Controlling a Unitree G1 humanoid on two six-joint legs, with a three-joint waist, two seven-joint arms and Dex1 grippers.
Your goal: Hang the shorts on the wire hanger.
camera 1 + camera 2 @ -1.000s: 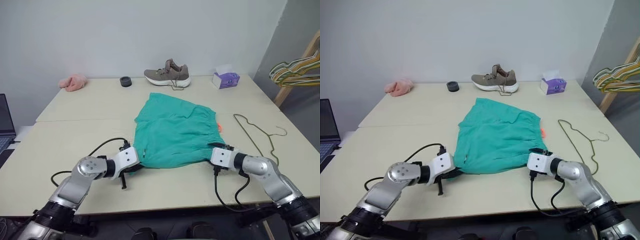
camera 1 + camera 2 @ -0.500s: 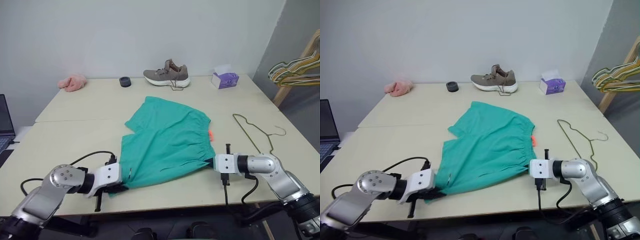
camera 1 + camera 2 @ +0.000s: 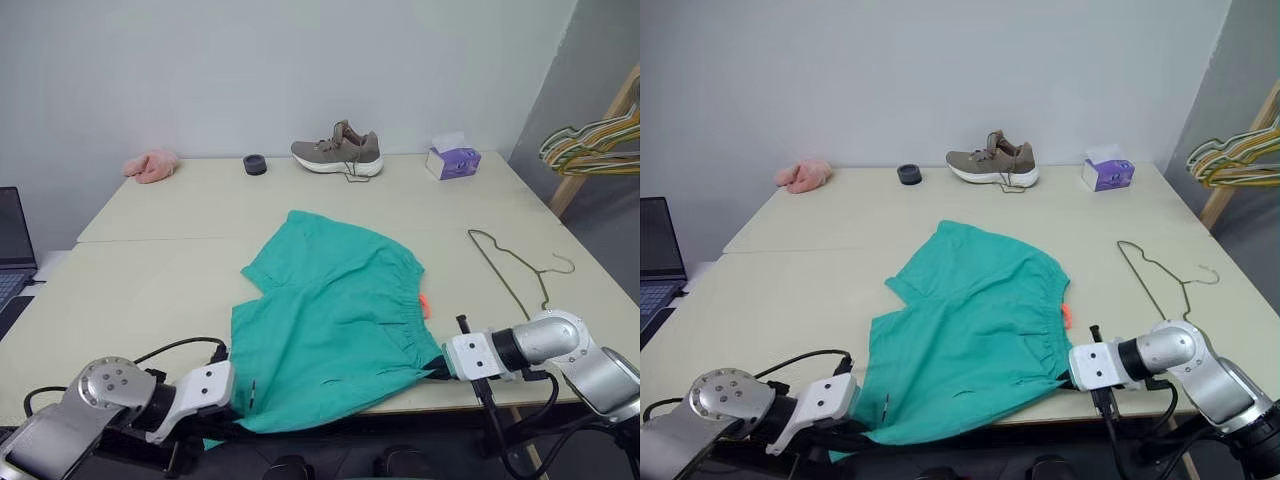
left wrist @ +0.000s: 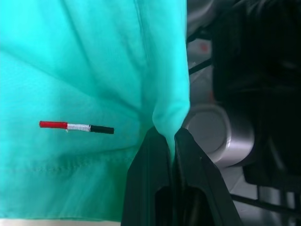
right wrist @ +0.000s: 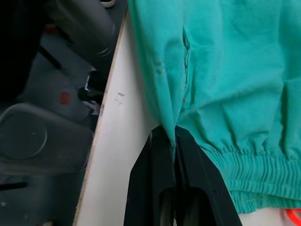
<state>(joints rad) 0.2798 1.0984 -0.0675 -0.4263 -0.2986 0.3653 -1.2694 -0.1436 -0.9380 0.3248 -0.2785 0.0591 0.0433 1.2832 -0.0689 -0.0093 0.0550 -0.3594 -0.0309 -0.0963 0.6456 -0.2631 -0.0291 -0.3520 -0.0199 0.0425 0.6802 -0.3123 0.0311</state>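
The teal shorts (image 3: 330, 320) lie spread on the table (image 3: 150, 290), their near edge drawn to the table's front edge. My left gripper (image 3: 235, 420) is shut on the near left corner of the shorts (image 4: 94, 84), by a small red, white and black tag (image 4: 75, 126). My right gripper (image 3: 437, 368) is shut on the near right corner beside the gathered waistband (image 5: 254, 160). A small orange cord (image 3: 425, 304) shows at the waistband. The thin wire hanger (image 3: 510, 275) lies flat to the right of the shorts, apart from both grippers.
A brown shoe (image 3: 337, 150), a purple tissue box (image 3: 452, 158), a black round thing (image 3: 255, 164) and a pink cloth (image 3: 150, 165) sit along the table's far edge. A bundle of coloured hangers (image 3: 590, 140) hangs at the right. A laptop (image 3: 12, 250) stands at the left.
Both grippers have drawn back toward the table's front edge, dragging the shorts with them. The near corners now sit at the edge.
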